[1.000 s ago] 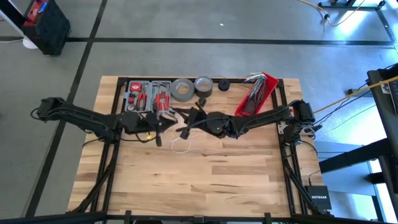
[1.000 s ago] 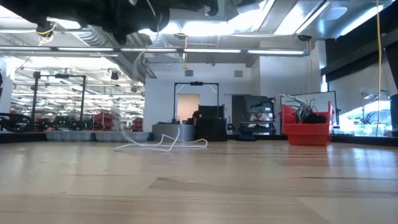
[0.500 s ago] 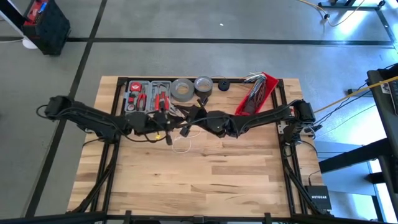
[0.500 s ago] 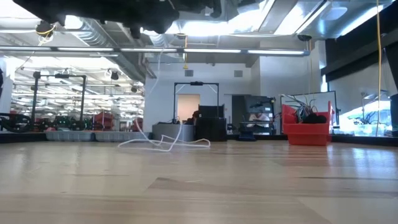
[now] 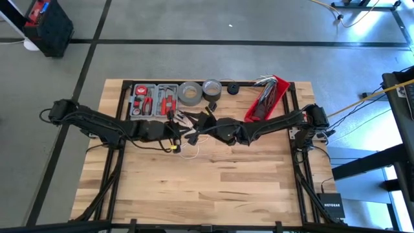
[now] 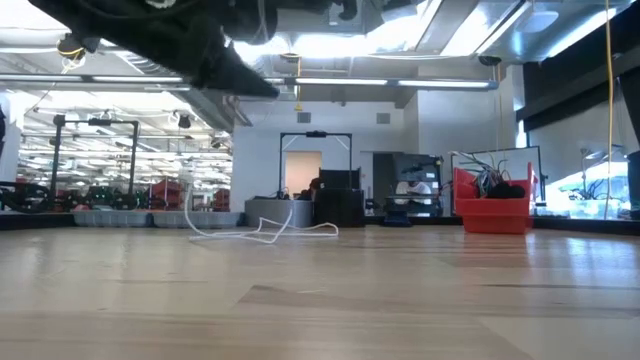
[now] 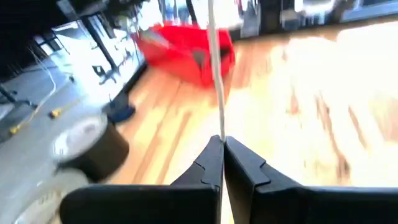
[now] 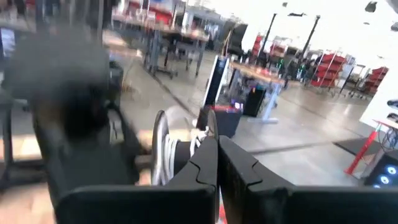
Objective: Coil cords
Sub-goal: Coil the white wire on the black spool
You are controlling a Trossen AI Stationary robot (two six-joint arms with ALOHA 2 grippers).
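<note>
On table (image 5: 220,188), one white cord (image 6: 262,232)

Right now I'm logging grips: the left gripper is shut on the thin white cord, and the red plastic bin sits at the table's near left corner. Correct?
Not quite. The left gripper is shut on the thin white cord, but the red plastic bin sits at the table's far right, as the high view shows.

Along the table's (image 5: 213,188) far edge — tool tray (image 5: 154,99), two tape rolls (image 5: 190,93), red bin (image 5: 266,97).
</note>
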